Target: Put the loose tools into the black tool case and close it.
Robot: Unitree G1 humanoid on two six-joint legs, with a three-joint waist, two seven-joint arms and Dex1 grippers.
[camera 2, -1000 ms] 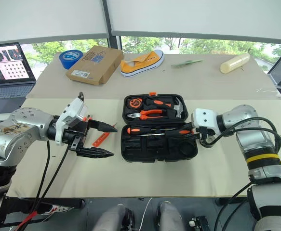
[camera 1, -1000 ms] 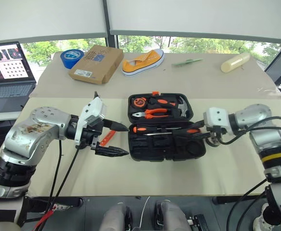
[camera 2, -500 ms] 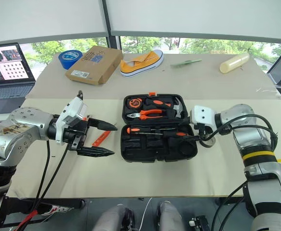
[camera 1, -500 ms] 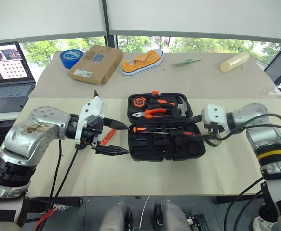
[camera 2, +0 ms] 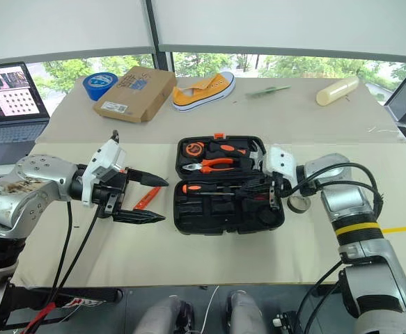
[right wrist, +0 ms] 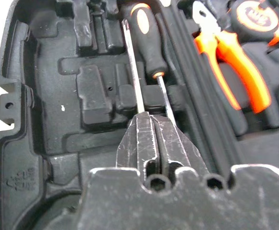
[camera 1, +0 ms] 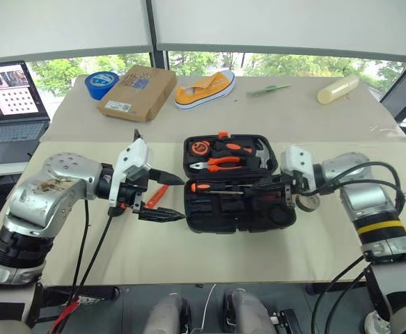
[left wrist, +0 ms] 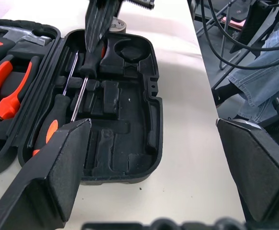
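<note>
From the head, the right gripper (camera 1: 283, 193) has slid left over the open black tool case (camera 1: 239, 209), leaving a small tape roll (camera 1: 305, 202) on the table. The left wrist view shows the left gripper (left wrist: 153, 172) spread wide, empty. In the right wrist view its fingers (right wrist: 156, 143) have come together over two screwdrivers (right wrist: 149, 52) seated inside; likely pressing them home.

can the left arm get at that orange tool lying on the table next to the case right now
Probably yes. The left gripper hangs open right above the orange tool, which lies on the table left of the black tool case, with nothing between them.
</note>
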